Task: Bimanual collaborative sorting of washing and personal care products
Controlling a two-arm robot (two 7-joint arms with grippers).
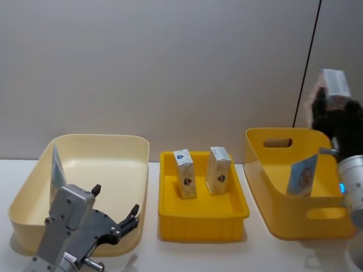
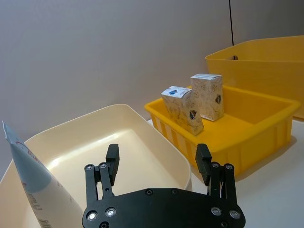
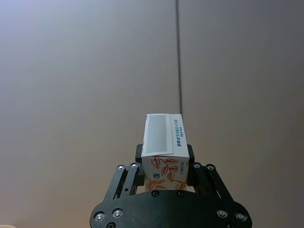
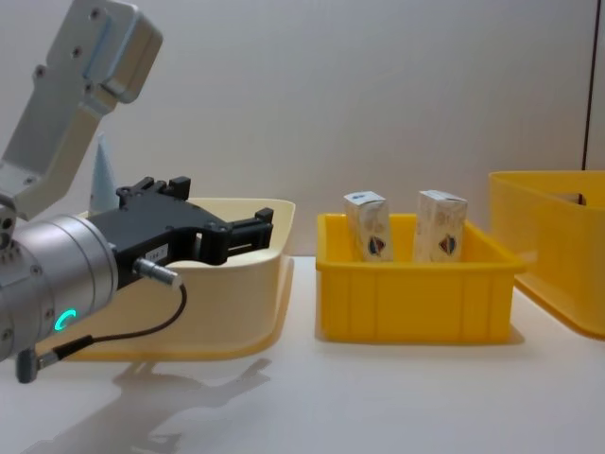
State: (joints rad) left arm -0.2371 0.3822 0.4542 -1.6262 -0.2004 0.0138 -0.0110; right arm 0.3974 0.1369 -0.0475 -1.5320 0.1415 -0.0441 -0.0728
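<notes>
Grey wall behind right end effector [image 3: 165, 167] gripping half-hidden carton [image 3: 164, 148]; left end effector [image 2: 158, 160] wide.

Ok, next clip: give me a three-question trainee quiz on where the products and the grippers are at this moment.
1. True or false: the right gripper is shut on a small white carton.
2. How many cartons stand in the middle yellow tray?
A) one B) two C) three
3. Fill in: the pale-blue squeeze tube leans in the ____ bin.

Key:
1. True; it is raised above the tall yellow bin.
2. B; the two cartons stand side by side.
3. Cream; the open left gripper hovers at that bin's near edge.
</notes>
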